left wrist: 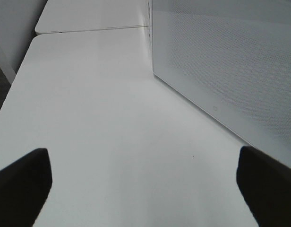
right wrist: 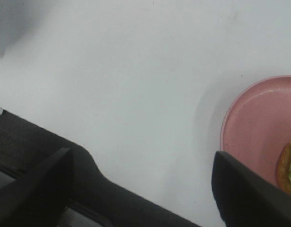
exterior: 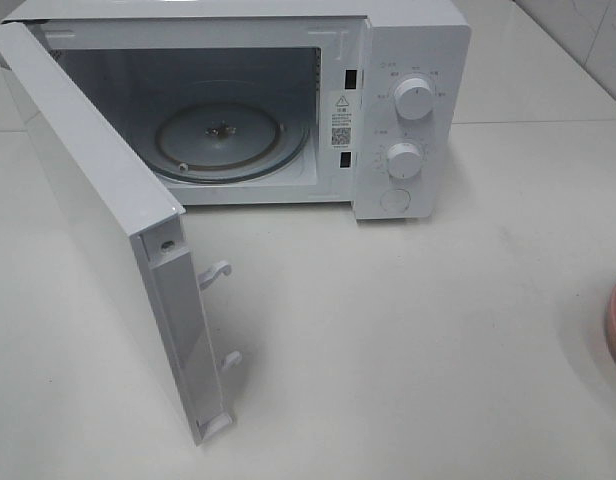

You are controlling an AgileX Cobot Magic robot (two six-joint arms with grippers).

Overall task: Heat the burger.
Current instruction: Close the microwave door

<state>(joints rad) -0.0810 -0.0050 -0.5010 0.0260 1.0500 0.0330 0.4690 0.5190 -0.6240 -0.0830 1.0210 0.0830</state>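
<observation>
1. Hanging released, the right end effector (right wrist: 141,189) gapes over the counter (right wrist: 136,71) beside the pink plate (right wrist: 254,123) carrying the burger (right wrist: 288,168)
2. Left end effector (left wrist: 145,184) released beside the open microwave door (left wrist: 230,61)

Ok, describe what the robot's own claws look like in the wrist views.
Both are plain matte black. The left claw shows two blunt, rounded fingers at the frame's lower corners. The right claw shows two dark wedge-shaped fingers and a curved black body. No cables or markings are visible.
</observation>
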